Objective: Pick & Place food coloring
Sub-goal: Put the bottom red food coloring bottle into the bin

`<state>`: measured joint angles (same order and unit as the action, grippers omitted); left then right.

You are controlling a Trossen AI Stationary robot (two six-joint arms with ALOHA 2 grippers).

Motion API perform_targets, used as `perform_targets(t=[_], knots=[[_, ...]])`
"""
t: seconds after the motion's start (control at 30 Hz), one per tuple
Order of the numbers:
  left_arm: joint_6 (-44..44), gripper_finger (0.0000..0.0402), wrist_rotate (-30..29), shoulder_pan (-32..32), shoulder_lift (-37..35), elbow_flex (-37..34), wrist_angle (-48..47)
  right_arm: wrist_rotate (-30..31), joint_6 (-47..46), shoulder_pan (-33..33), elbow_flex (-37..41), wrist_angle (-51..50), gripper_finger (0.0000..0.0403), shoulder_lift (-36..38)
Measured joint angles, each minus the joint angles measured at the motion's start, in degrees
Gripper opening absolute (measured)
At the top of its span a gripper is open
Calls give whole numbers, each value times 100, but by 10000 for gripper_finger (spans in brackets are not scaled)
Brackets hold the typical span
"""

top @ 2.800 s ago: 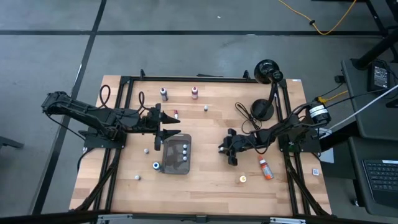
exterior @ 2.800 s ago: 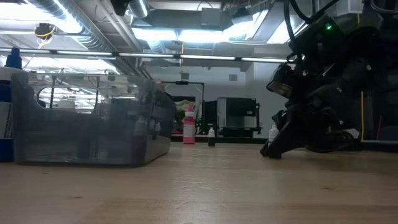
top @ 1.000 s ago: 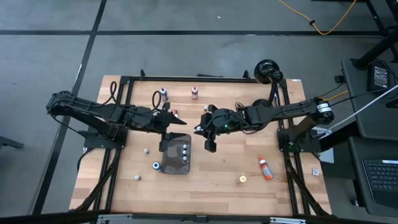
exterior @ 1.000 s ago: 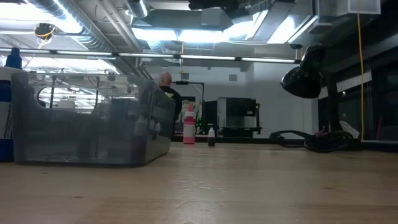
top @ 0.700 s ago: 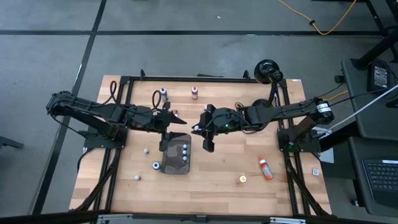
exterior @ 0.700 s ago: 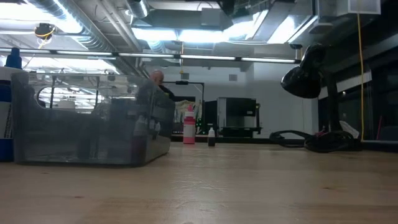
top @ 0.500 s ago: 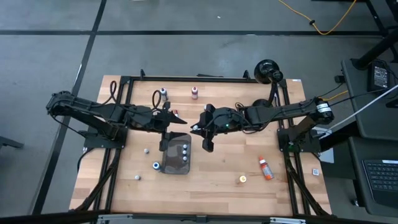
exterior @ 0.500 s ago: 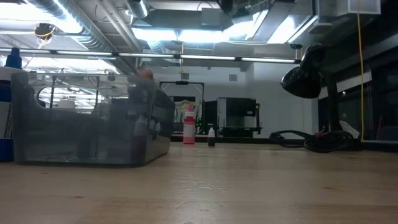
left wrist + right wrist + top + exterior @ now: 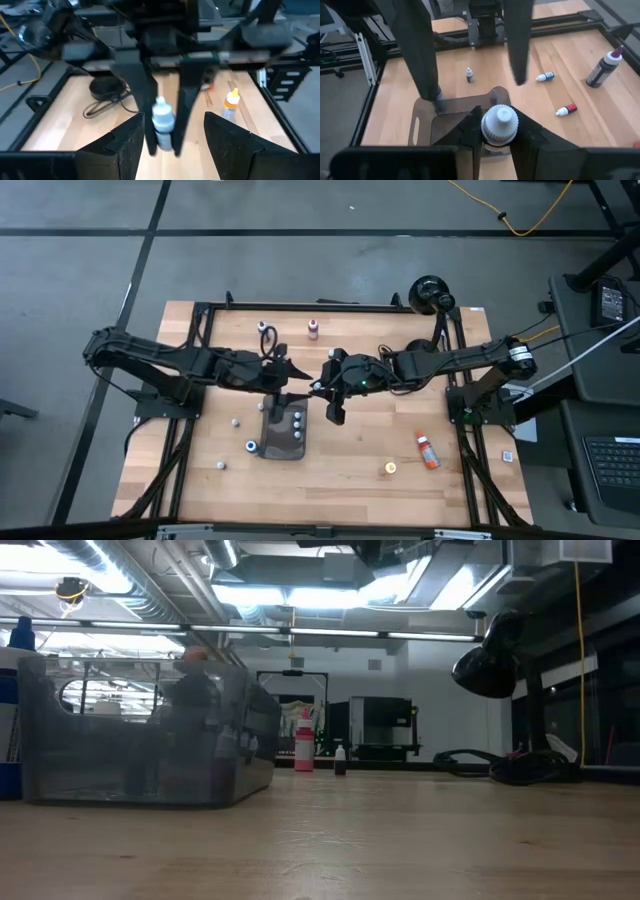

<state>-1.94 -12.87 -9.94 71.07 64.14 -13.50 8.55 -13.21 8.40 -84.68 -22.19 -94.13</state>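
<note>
My right gripper (image 9: pixel 499 136) is shut on a tiny food coloring bottle (image 9: pixel 499 123) with a white cap, above the table's middle (image 9: pixel 322 387). It hangs just past the far right corner of the dark grey tray (image 9: pixel 270 442), where several white-capped bottles (image 9: pixel 298 425) stand. My left gripper (image 9: pixel 290 380) faces it from the table's left, open and holding nothing. In the left wrist view the held bottle (image 9: pixel 162 122) shows beyond its spread fingers (image 9: pixel 127 142). Neither gripper shows in the low view. My right gripper pinches the bottle's pale body (image 9: pixel 162 136) below the cap between its two fingers (image 9: pixel 145 100), near their free ends. The fingers slant down from the table's right side. The bottle stands upright, cap up, lifted clear of the table.
Loose bottles lie about the table: two taller ones (image 9: pixel 263 330) (image 9: pixel 313 329) at the far edge, small ones (image 9: pixel 236 421) (image 9: pixel 250 446) left of the tray, an orange one (image 9: pixel 427 450) at the near right. A black lamp (image 9: pixel 430 295) and its cable stand at the far right.
My left gripper has gone toward the table's right, closer to my right gripper and its bottle, staying open. My right gripper has risen and moved toward the table's middle with the bottle.
</note>
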Motion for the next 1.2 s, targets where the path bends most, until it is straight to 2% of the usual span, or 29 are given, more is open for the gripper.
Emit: perform_targets(t=[0.47,0.73,0.97,1.2], knots=[[-135,200,-6,80,402,76,150,-2,155,15,0,-68,78,0],[-323,195,173,170,370,76,308,-2,192,14,0,-58,78,0],[-478,151,691,349,404,78,268,-4,250,15,4,-132,78,-2],[-493,94,753,381,401,78,270,-8,366,22,4,-156,78,-2]])
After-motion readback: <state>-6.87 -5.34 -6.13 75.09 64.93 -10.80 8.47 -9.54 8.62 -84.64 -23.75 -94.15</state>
